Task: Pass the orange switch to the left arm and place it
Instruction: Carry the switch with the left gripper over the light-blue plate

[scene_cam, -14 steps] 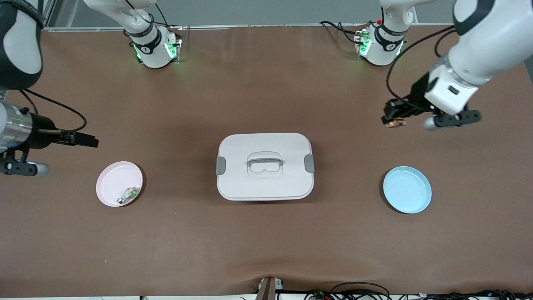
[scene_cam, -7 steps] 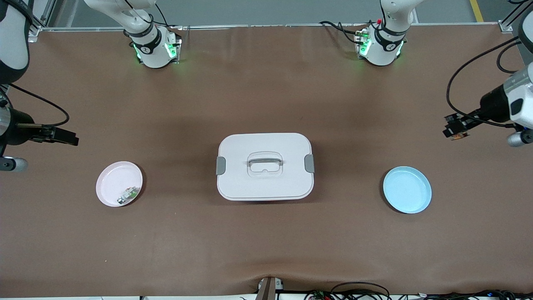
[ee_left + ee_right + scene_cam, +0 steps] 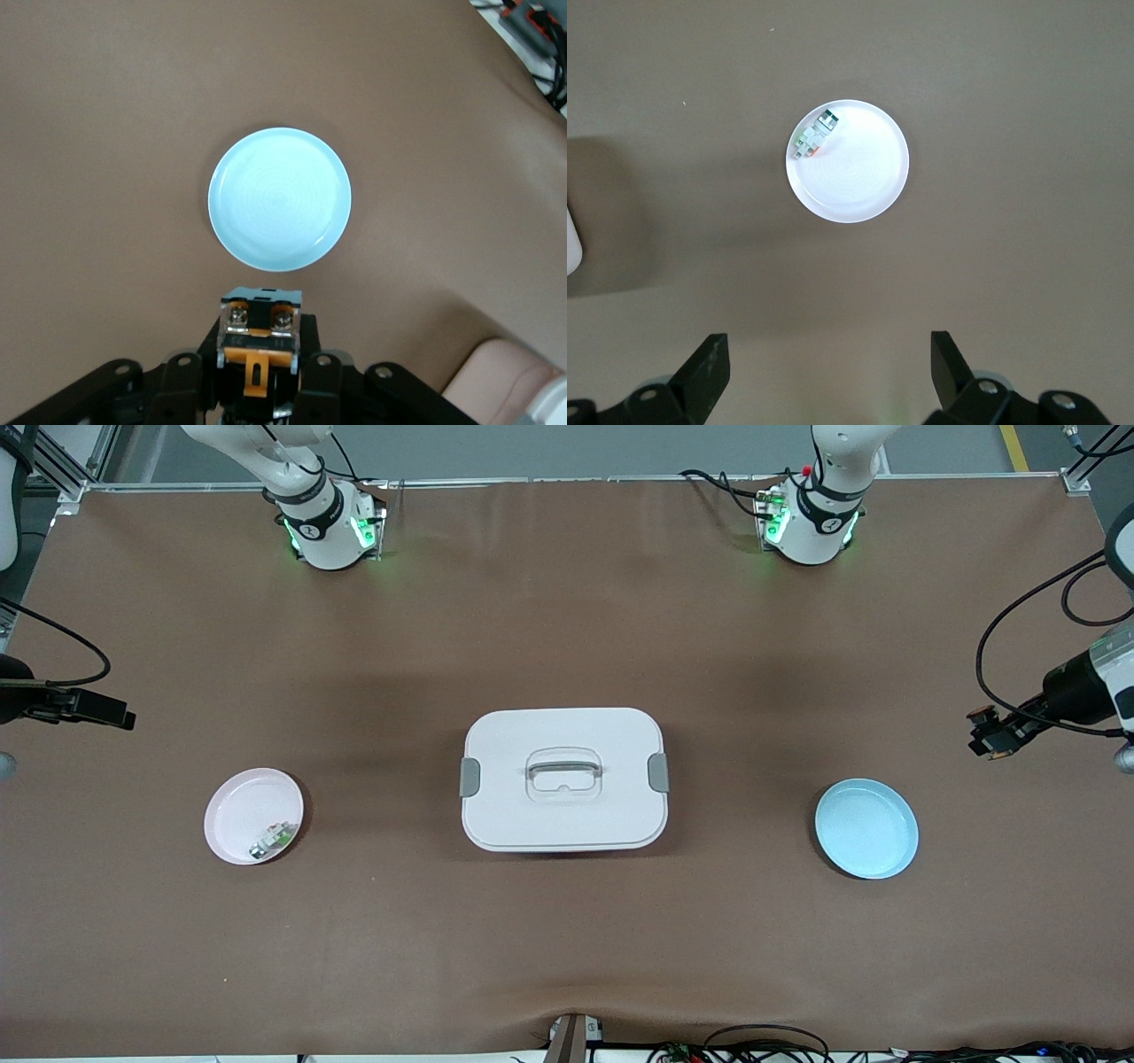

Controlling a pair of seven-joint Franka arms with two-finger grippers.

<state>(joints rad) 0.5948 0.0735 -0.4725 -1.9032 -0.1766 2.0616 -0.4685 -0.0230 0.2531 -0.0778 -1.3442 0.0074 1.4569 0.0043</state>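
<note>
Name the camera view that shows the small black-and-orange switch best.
The left wrist view: the small black-and-orange switch fills the foreground, clamped in the left gripper above the round light-blue plate. The front view shows it only as a tiny dark shape. The right wrist view misses it.

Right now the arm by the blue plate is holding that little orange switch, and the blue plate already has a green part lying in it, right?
Not quite. The left gripper does hold the orange switch, but the blue plate is bare, as the left wrist view shows. The green-and-silver component lies in the pink plate.
</note>
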